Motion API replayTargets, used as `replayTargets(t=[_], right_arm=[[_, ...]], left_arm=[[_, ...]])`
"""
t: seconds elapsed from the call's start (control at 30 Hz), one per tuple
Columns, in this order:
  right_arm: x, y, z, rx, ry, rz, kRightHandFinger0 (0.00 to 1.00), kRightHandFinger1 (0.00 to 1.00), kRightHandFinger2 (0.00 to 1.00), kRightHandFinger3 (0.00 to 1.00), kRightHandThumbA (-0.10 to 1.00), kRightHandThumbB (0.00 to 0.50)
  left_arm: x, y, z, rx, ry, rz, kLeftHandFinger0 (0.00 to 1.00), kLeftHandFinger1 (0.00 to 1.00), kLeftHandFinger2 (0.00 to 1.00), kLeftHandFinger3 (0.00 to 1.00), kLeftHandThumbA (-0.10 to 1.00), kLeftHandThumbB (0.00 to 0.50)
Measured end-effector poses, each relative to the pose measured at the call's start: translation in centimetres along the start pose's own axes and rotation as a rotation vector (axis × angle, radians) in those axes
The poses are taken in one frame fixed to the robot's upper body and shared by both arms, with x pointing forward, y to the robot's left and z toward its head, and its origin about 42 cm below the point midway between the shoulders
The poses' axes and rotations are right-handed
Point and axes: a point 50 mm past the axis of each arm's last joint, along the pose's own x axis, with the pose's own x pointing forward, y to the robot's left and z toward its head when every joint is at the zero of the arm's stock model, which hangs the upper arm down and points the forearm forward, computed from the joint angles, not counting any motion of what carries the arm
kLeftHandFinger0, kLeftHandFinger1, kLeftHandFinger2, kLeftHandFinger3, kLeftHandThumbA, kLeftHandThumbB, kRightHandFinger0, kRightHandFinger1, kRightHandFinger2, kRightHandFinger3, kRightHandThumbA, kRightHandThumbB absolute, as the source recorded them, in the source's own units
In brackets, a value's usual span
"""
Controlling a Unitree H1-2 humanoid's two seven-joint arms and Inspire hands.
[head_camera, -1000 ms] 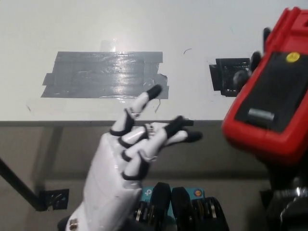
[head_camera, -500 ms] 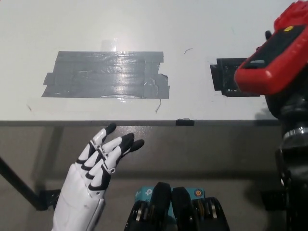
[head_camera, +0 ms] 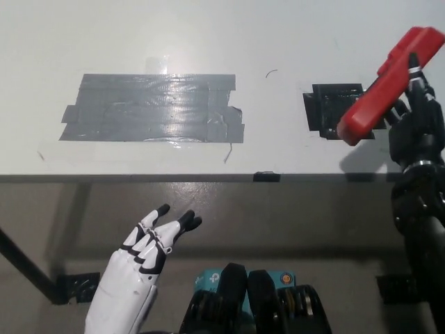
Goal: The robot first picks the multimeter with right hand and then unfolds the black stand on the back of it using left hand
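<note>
The red multimeter [head_camera: 388,85] hangs tilted above the table's right side, seen nearly edge-on, so its black back and stand are hidden. My black right hand [head_camera: 415,124] is shut on it from below and behind, above the table top by the black tape patch. My white left hand [head_camera: 142,266] rests low at the lower left, in front of the table, open with its fingers loosely together and nothing in it. It is far from the multimeter.
A large patch of grey tape [head_camera: 154,108] lies on the white table [head_camera: 292,42]. A smaller black tape patch [head_camera: 330,110] sits partly under the multimeter. The table's front edge [head_camera: 208,177] runs across the middle, with floor below.
My right hand has turned the multimeter from back-facing to nearly edge-on and moved it out over the table. My left hand has dropped and drawn back toward the lower left.
</note>
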Motion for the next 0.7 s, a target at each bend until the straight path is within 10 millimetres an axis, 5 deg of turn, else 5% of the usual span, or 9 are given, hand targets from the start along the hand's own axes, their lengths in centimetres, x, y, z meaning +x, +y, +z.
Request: replayTargets(t=[0.07, 0.1, 0.17, 0.23, 0.3, 0.5, 0.7], right_arm=[[0.9, -0.1, -0.9, -0.079, 0.011, -0.026, 0.0, 0.0, 0.01, 0.05, -0.1, 0.213], [1.2, -0.1, -1.2, -0.104, 0.015, -0.034, 0.0, 0.0, 0.05, 0.03, -0.1, 0.181], [1.9, -0.1, -1.9, -0.176, 0.021, -0.052, 0.0, 0.06, 0.41, 0.22, -0.1, 0.183], [2.4, 0.0, -2.6, -0.245, 0.024, -0.063, 0.0, 0.13, 0.58, 0.47, -0.1, 0.171], [2.9, 0.1, -3.3, -0.316, 0.025, -0.071, 0.0, 0.16, 0.6, 0.61, -0.1, 0.177], [3.9, 0.3, -4.9, -0.517, 0.012, -0.086, 0.0, 0.23, 0.65, 0.66, -0.1, 0.166], [4.6, 1.9, -4.7, -0.68, -0.06, -0.051, 0.0, 0.2, 0.6, 0.65, -0.1, 0.157]], left_arm=[[-0.4, -0.4, -0.6, -0.002, 0.026, -0.017, 1.0, 0.84, 0.87, 1.0, 1.0, 0.218], [-0.6, -0.6, -0.8, -0.002, 0.034, -0.023, 1.0, 0.84, 0.86, 1.0, 1.0, 0.223], [-1.1, -0.9, -1.4, -0.002, 0.057, -0.042, 1.0, 0.88, 0.87, 1.0, 1.0, 0.236], [-1.5, -1.1, -1.9, 0.001, 0.074, -0.056, 1.0, 0.91, 0.88, 1.0, 1.0, 0.245], [-2.0, -1.3, -2.4, 0.003, 0.094, -0.071, 1.0, 0.9, 0.88, 1.0, 1.0, 0.254], [-3.0, -1.8, -3.5, 0.008, 0.136, -0.102, 1.0, 0.88, 0.83, 1.0, 1.0, 0.252], [-3.6, -2.0, -4.2, 0.014, 0.159, -0.117, 1.0, 0.87, 0.8, 1.0, 1.0, 0.234]])
